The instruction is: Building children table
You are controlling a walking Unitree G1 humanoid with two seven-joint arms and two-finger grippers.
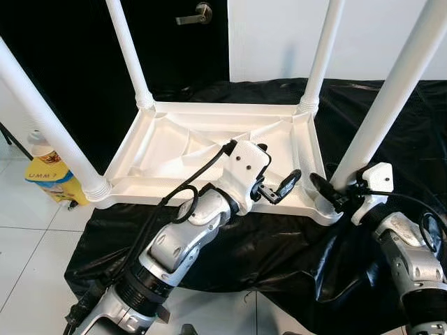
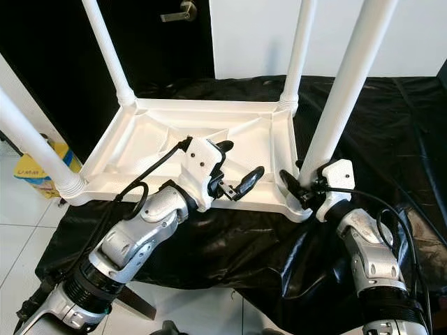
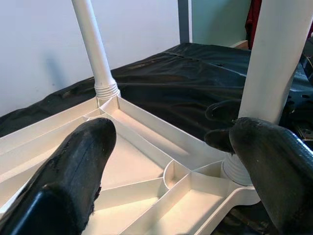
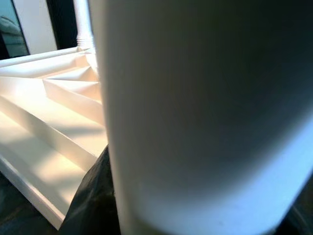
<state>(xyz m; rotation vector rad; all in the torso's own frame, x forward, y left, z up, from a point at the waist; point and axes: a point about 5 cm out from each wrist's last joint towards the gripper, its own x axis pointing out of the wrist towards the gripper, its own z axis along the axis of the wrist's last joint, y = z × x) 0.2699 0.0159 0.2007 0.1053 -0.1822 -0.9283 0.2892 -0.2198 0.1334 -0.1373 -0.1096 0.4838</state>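
A white plastic tabletop (image 1: 209, 150) lies upside down on a black sheet (image 1: 279, 244) spread over a tiled floor (image 1: 28, 244), ribbed underside up. Four white legs stand in its corners: near left (image 1: 42, 118), far left (image 1: 129, 52), far right (image 1: 323, 52) and near right (image 1: 391, 94). The left gripper (image 1: 274, 183) hovers over the near right part of the tabletop, its two black fingers spread with nothing between them. The right gripper (image 1: 327, 190) is at the base of the near right leg, its dark fingers at the smooth leg just above the threaded collar; whether they clamp the leg cannot be told. A yellow box (image 1: 52, 178) sits on the floor at the left, a dark door (image 1: 181, 35) beyond. The table looks light, stiff and smooth, so likely slippery to pinch. The legs seem the best hold, low near the collar, or else the tabletop's raised rim.
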